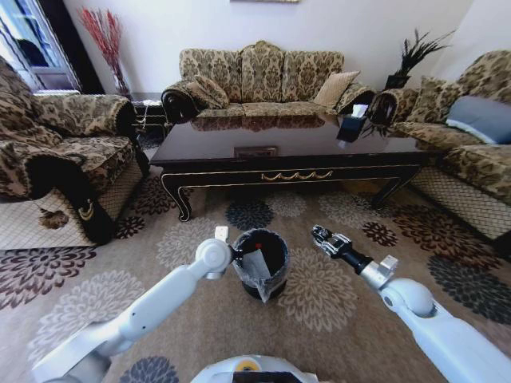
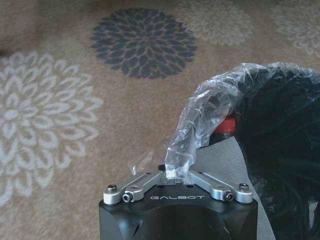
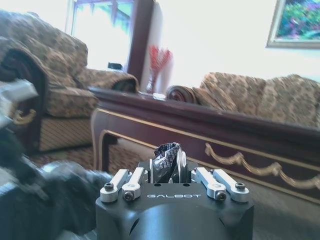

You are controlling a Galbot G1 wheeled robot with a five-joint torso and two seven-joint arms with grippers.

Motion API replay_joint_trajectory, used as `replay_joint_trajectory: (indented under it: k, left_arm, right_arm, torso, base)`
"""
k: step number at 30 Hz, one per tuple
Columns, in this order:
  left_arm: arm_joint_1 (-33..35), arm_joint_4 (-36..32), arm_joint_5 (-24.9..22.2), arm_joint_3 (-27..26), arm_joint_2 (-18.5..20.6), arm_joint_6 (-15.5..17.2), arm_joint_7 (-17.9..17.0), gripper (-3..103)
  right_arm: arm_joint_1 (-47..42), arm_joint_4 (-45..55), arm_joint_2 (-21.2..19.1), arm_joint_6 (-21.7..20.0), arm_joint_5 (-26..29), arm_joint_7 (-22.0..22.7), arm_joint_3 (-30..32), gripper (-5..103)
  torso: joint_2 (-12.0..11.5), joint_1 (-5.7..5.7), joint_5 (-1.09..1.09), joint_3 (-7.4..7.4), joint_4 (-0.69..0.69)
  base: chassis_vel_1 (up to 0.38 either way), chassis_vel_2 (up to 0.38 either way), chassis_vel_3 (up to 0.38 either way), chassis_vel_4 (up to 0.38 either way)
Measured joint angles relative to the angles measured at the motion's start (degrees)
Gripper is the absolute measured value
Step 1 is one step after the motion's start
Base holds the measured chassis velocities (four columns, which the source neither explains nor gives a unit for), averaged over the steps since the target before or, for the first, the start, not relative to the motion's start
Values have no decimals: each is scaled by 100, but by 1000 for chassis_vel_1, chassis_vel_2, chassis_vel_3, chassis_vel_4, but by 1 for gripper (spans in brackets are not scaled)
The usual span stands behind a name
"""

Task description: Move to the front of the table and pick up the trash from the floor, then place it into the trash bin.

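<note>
The black trash bin (image 1: 263,257) with its shiny liner stands on the carpet before the dark table (image 1: 287,142). My left gripper (image 2: 175,175) is at the bin's left rim, shut on the edge of the bin's clear liner. Inside the bin lie a grey paper (image 2: 220,160) and a red bit (image 2: 227,125). My right gripper (image 1: 321,235) hovers just right of the bin, above the carpet. In the right wrist view it (image 3: 170,172) is shut on a crumpled dark, shiny scrap (image 3: 167,157).
Patterned sofas stand on three sides: left armchair (image 1: 56,152), back sofa (image 1: 263,76), right sofa (image 1: 471,152). A dark tissue box (image 1: 351,126) sits on the table. The flowered carpet (image 1: 319,295) around the bin is open floor.
</note>
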Motion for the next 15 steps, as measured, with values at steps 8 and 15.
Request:
replay_joint_trajectory:
  k: [8,15]
  left_arm:
    - [-389,288,6,338,-433,-61,-38,0]
    - [-729,446,-15,724,-973,-95,-207,0]
  right_arm:
    - [-442,911,156,-63,-104,49,138,32]
    - [-672,909,351,-63,-343,86,55,32]
  torso:
    - [0,0,0,0,0]
    - [0,0,1,0,-2]
  base:
    - [0,0,0,0]
    - [0,0,0,0]
